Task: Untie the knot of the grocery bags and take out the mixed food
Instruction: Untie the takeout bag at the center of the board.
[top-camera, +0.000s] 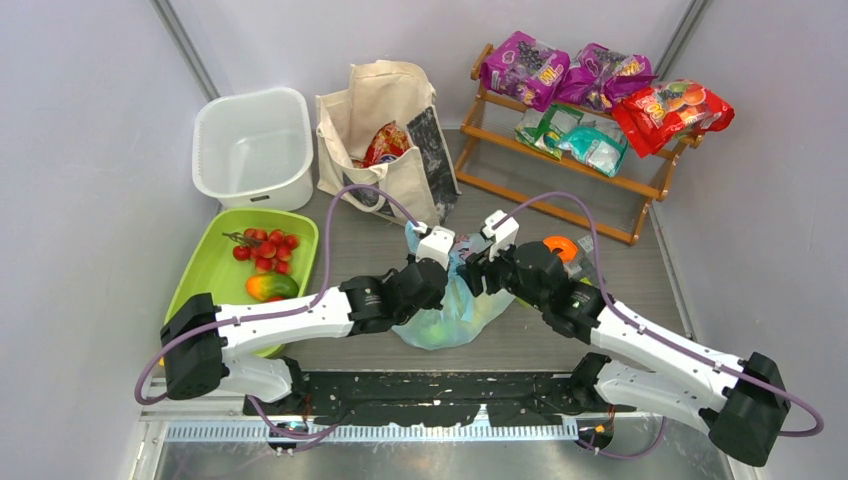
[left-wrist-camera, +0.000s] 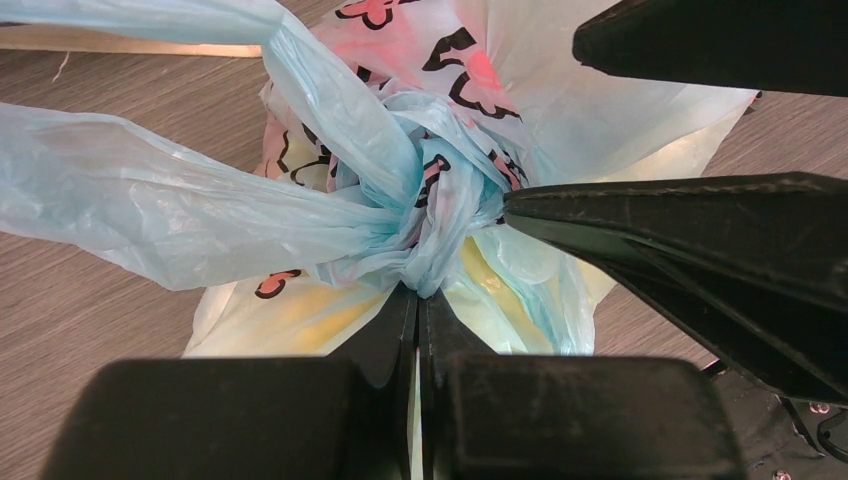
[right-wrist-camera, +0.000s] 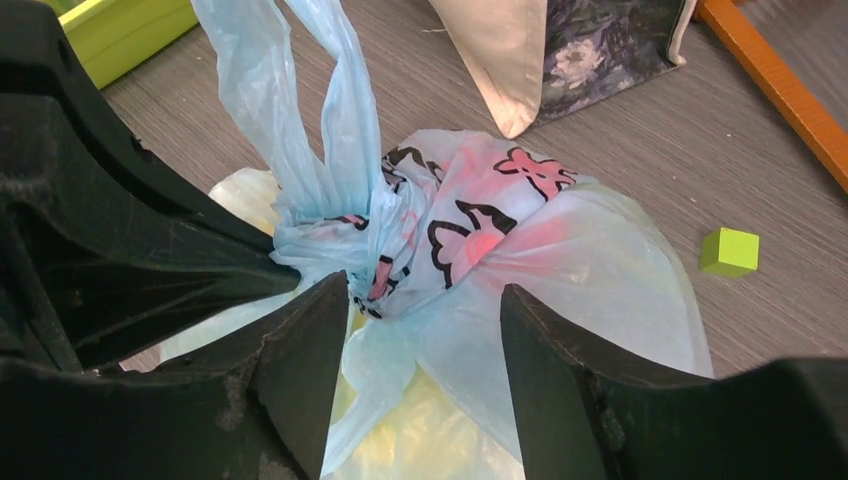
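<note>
Grey wood-grain desk (right-wrist-camera: 640, 150) carries the light-blue bag (top-camera: 440, 325) at centre, near the arm bases and between both arms. The knot (left-wrist-camera: 430, 210) sits on top of the bag, tied tight. Its loop handles (right-wrist-camera: 300, 110) trail off to the far left.

1. Check the left pincer (left-wrist-camera: 418, 300). It is closed, with its tips pressed into the underside of the knot. You cannot tell whether film is nipped between them.
2. Check the right pincer (right-wrist-camera: 420, 320). It stands open, one finger at the knot, the other off to its side.
3. Close the right pincer on a single strand of the knot, not on the whole bunch. Gripping the bunch would probably only tighten it.
4. Treat the left pincer as the anchor. Draw the strand away slowly and low over the desk.
5. Expect the thin film to stretch or tear under a sharp pull. If the knot cinches, release and regrip nearer a loop.

The food is not yet out; only a yellow tint shows through the film.
</note>
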